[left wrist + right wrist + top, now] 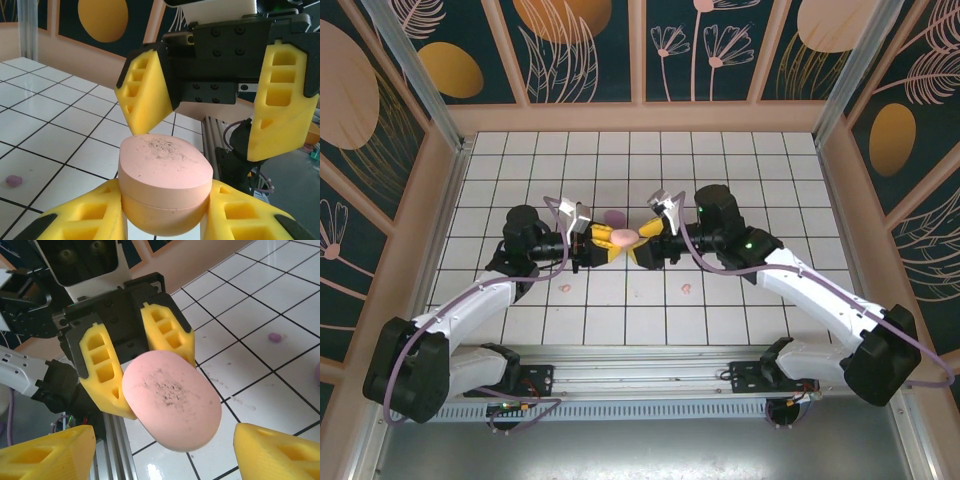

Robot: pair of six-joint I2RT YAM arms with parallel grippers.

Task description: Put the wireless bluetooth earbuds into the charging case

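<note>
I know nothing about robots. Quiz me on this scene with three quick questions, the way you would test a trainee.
1. Which hand grips the pink case? A) left B) right C) neither
2. True or false: the right hand is open.
3. Fill in: the purple earbud lies loose on the white ____.

Key
1. A: the left hand is shut on the case.
2. True: its yellow fingers stand wide apart.
3. tiles
</note>
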